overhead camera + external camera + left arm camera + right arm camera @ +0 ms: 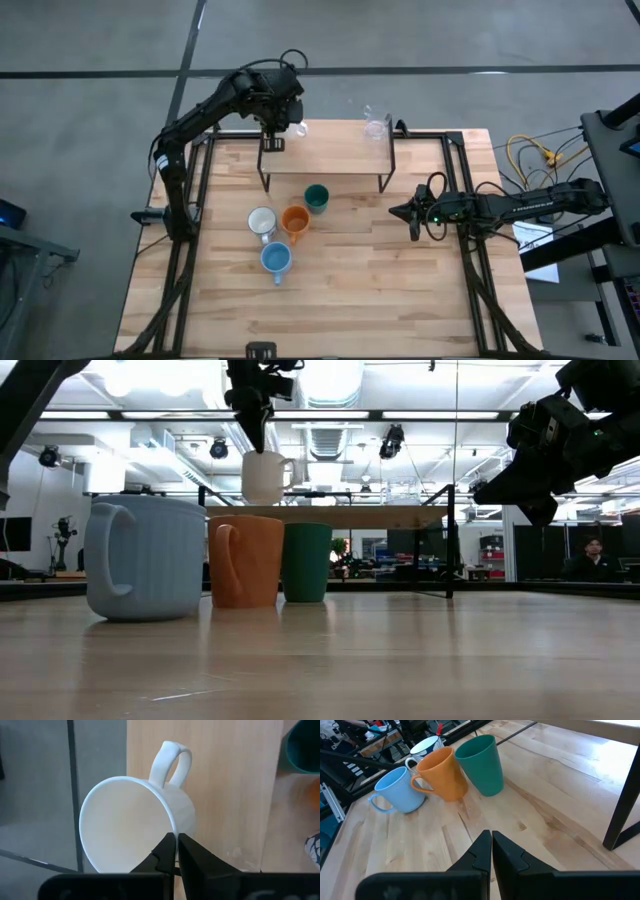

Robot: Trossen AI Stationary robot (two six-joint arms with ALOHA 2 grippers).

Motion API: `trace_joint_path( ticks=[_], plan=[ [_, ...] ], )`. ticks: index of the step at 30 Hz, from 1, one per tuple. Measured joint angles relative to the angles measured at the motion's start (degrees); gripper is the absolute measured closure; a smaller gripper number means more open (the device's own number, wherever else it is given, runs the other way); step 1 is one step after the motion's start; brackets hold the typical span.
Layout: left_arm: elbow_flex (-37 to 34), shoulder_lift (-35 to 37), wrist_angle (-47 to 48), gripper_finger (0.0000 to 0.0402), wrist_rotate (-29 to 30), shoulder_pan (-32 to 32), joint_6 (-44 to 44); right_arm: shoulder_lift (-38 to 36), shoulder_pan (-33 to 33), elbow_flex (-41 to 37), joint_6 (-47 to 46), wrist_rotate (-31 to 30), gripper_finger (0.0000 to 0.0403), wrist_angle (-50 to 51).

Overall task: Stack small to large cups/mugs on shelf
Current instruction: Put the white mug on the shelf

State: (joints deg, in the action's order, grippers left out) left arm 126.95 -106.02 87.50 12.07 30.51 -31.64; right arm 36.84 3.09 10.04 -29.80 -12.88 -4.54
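Observation:
My left gripper point(283, 118) is over the far left end of the shelf point(330, 152), shut on a plain white mug point(265, 477). A clear glass point(376, 125) stands on the shelf's far right part. On the table in front of the shelf stand a dark green cup point(316, 198), an orange mug point(295, 220), a white dark-patterned mug point(262, 222) and a light blue mug point(276, 260). My right gripper point(400, 212) is shut and empty above the table, to the right of these cups; its wrist view point(491, 840) looks toward them. My left gripper holds the white mug by its rim point(172, 831), to one side of the handle point(171, 761). One finger is inside the mug and one outside. The fingers come from above, pointing down. The mug is upright; I cannot tell whether its base touches the shelf top point(350, 515).
The shelf's black legs point(385, 180) stand on the table behind the cups. Bare tabletop lies toward the near edge point(380, 310). Cables point(535, 155) lie off the table's right side. A person point(592, 550) shows in the room beyond.

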Motion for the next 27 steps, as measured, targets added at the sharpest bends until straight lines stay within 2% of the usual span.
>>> trace_joint_path(
  ticks=[16, 27],
  plan=[
    [-6.2, 0.1, -4.0, 0.0402, -2.1, 2.2, 0.0, 0.0, 0.0, 0.0, 0.0, 0.8, 0.0394, 0.0],
    [-6.4, 0.1, -4.7, 0.0402, -2.1, 2.8, 0.9, 0.0, 0.0, 0.0, 0.1, 0.9, 0.0394, 0.1]
  ],
)
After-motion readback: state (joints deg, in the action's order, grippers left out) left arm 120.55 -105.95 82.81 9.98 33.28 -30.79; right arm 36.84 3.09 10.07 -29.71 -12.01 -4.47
